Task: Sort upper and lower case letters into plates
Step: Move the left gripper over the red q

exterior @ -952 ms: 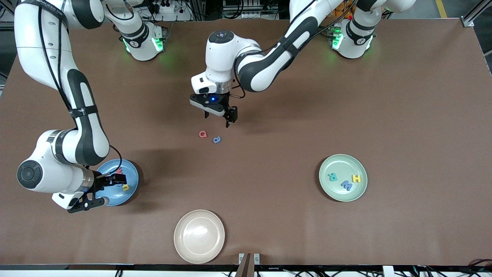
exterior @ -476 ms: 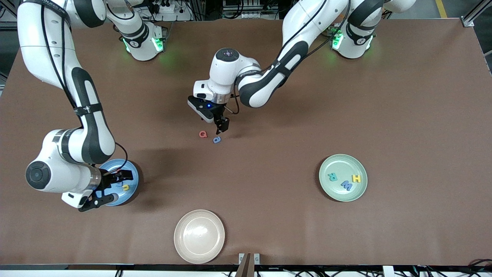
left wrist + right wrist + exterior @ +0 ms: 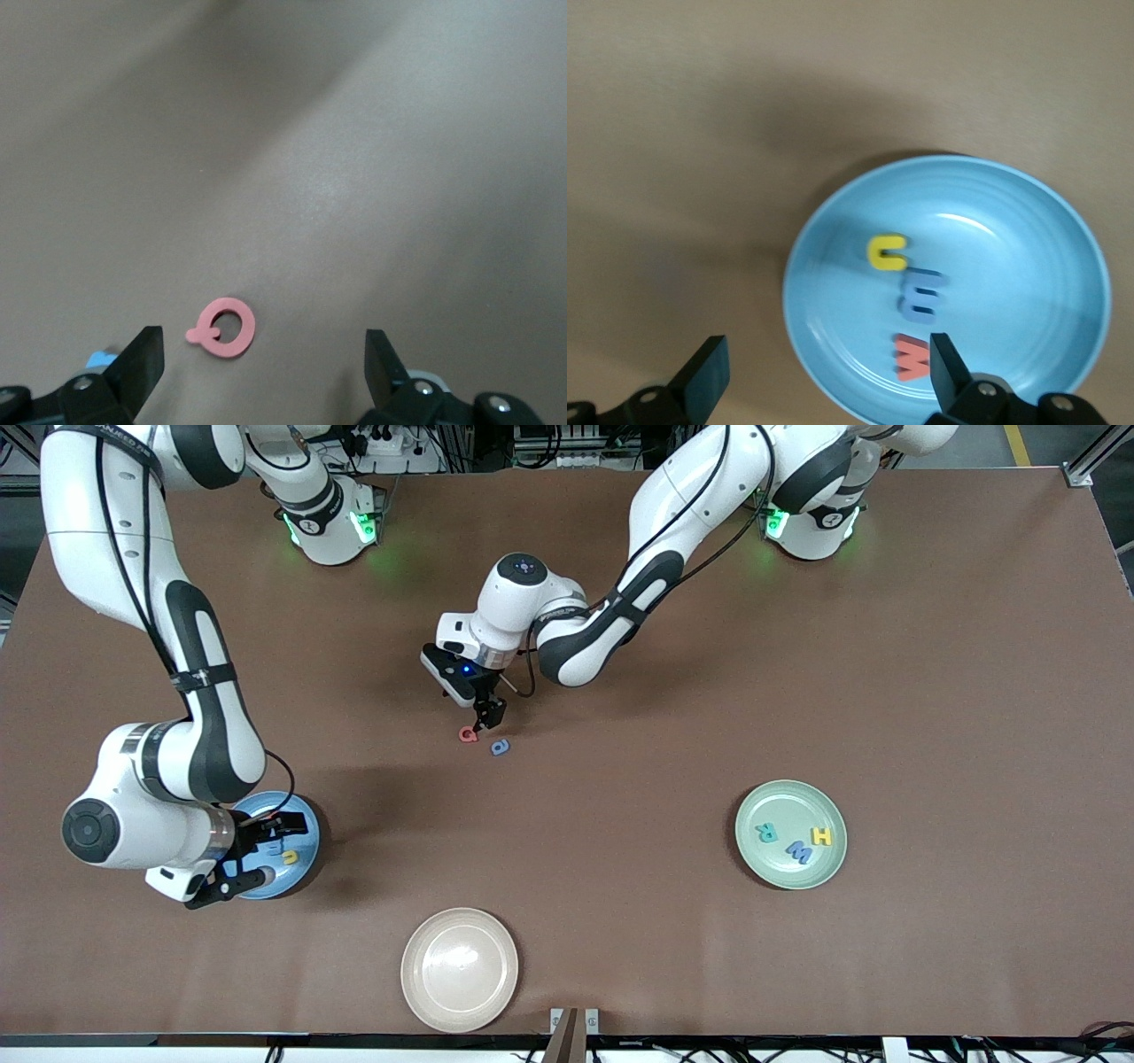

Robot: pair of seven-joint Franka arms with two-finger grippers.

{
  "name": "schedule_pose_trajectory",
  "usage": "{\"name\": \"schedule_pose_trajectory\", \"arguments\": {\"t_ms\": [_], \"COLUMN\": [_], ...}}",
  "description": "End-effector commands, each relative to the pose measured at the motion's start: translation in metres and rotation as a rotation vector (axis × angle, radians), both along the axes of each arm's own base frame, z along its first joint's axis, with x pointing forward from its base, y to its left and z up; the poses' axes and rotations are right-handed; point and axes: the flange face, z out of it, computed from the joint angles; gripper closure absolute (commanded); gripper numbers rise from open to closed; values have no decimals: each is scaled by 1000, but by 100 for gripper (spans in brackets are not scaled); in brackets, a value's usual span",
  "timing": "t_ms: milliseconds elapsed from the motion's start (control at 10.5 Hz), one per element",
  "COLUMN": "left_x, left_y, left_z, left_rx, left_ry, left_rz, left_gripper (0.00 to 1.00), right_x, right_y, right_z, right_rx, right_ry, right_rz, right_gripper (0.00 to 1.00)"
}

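Observation:
A red Q (image 3: 468,734) and a blue a (image 3: 500,747) lie side by side on the bare table near its middle. My left gripper (image 3: 486,714) hangs low and open just over the Q (image 3: 226,328), which lies between its fingers and touches neither in the left wrist view. The blue plate (image 3: 306,822) holds a yellow u (image 3: 887,251), a blue m (image 3: 921,295) and a red w (image 3: 912,356). My right gripper (image 3: 266,856) is open and empty over that plate's edge. The mint green plate (image 3: 780,793) holds a teal R (image 3: 766,833), a blue W (image 3: 798,853) and a yellow H (image 3: 822,836).
A beige plate (image 3: 459,968) sits with nothing in it near the table edge closest to the front camera. Brown tabletop stretches between the three plates. The right arm's forearm stands over its end of the table.
My left gripper has dropped and slid toward the right arm's end, from beside the blue a to just over the red Q. The right gripper has shifted slightly over the blue plate.

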Motion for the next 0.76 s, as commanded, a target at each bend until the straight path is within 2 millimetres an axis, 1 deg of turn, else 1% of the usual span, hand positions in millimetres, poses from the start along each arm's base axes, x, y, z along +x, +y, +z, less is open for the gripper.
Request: {"name": "schedule_pose_trajectory", "arguments": {"t_ms": [0,95,286,381,667], "left_x": [3,3,6,8,11], "left_y": [-8,-7,-7,-5,-3], "left_z": [-13,-17,-19,-23,-27], "left_rx": [-29,-27,-27,-15,-9], "left_ry": [-28,-36,-54,-66,-71], "left_rz": [-44,-62,-86,-104,-104], "left_gripper": [0,0,1,6,10], "right_x": [-4,-7,-9,-10,-10], "right_y": [-22,-35,-57,-62,-61], "right_z": [-7,-12,-13,-13,-12], "right_rx": [-5,-6,-15,-15,-16], "right_ry": [17,28,33,33,33], "right_rz": [-18,-39,-59,-67,-67], "right_gripper": [0,0,0,0,0]}}
